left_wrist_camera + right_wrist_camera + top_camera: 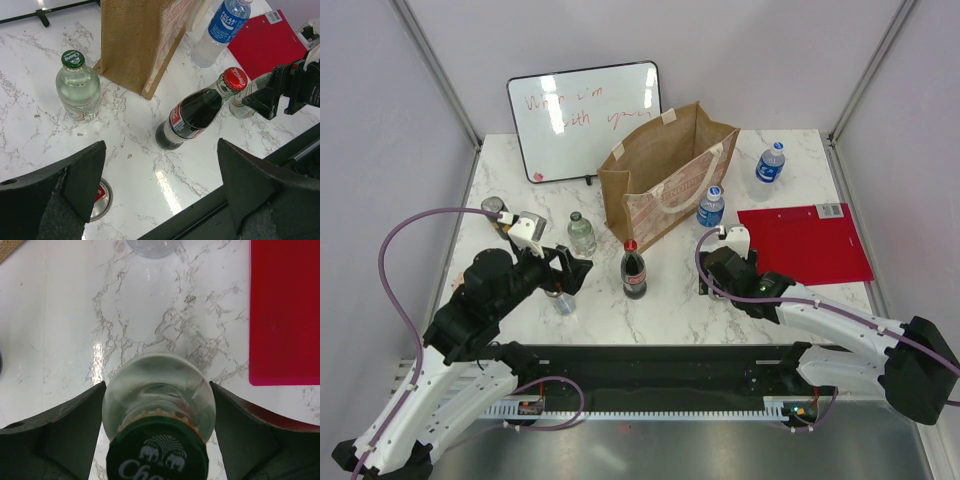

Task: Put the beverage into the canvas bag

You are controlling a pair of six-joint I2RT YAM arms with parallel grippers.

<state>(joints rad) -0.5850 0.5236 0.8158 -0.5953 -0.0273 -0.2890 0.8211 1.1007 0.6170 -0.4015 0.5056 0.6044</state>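
The tan canvas bag (pixel 665 170) stands upright at the back middle, and its corner shows in the left wrist view (pixel 132 40). A dark cola bottle with a red cap (pixel 634 270) stands in front of it (pixel 192 117). My left gripper (pixel 572 272) hangs open and empty (pixel 161 165) to the left of the cola bottle. My right gripper (pixel 710 275) has its open fingers on either side of a clear glass bottle with a green cap (pixel 159 405), which stands on the table to the right of the cola bottle (pixel 242 102).
A second clear green-capped bottle (pixel 581 233) stands left of the bag. Two blue-labelled water bottles (pixel 711 207) (pixel 771 162) stand right of it. A red clipboard (pixel 805 243) lies at the right, a whiteboard (pixel 585 120) at the back. A silver can (pixel 100 197) is under my left finger.
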